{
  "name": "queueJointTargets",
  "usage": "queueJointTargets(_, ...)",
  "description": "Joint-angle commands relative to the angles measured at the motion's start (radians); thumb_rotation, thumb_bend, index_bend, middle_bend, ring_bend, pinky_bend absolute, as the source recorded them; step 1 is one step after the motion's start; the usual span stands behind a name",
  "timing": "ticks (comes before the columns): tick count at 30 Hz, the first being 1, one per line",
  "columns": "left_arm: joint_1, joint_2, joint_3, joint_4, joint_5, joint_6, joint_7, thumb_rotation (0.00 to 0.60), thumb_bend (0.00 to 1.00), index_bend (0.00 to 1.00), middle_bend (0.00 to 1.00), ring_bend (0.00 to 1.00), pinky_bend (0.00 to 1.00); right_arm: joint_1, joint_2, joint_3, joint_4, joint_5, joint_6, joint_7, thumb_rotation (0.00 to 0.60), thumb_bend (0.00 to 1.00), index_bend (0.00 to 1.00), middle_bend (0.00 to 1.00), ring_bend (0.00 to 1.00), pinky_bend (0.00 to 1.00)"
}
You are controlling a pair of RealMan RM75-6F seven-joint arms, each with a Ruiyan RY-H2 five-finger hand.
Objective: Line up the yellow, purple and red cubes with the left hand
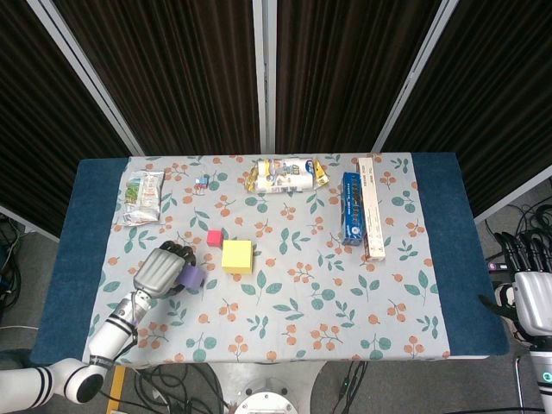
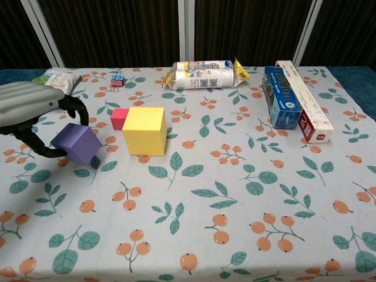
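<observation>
My left hand grips the purple cube, fingers curled over its top and thumb under its left side; the cube is tilted and looks slightly raised off the cloth. The big yellow cube stands just right of it. The small red cube sits against the yellow cube's far left corner. My right hand hangs off the table's right edge, holding nothing, its fingers apart.
At the back lie a snack bag, a blue box beside a long white box, a small clip and a foil packet. The floral cloth stretches toward the front.
</observation>
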Motion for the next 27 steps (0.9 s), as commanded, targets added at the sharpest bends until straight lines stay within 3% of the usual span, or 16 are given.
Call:
queueJointTargets(1,0.006,0.032,0.002,-0.088,0.036,-0.012,-0.002,0.600,0.30,0.53,0.51,0.45,0.39,0.000,-0.001,-0.001,0.002,-0.001,-0.001,0.001,0.600,0.00,0.00,0.07,0.00,0.03)
queueJointTargets(10,-0.028,0.008,-0.034,-0.163,0.007,-0.068,0.104,0.600,0.30,0.53,0.63,0.63,0.69,-0.007,0.004,-0.004,0.006,0.002,0.005,0.009,0.600,0.00,0.00,0.07,0.00,0.03)
queueJointTargets(13,-0.040,-0.006,-0.042,-0.169,-0.007,-0.086,0.136,0.600,0.30,0.53,0.66,0.66,0.74,-0.009,0.003,-0.006,0.009,0.002,0.005,0.013,0.600,0.00,0.00,0.07,0.00,0.03)
queueJointTargets(21,-0.069,-0.057,-0.019,-0.099,0.120,-0.081,0.235,0.600,0.29,0.53,0.64,0.66,0.72,-0.009,0.003,-0.007,0.014,0.002,0.003,0.020,0.600,0.00,0.00,0.07,0.00,0.03)
queueJointTargets(27,-0.120,-0.056,0.023,-0.013,0.327,-0.092,0.194,0.600,0.29,0.53,0.62,0.64,0.68,-0.013,0.002,-0.009,0.015,0.002,0.006,0.021,0.600,0.00,0.00,0.07,0.00,0.03)
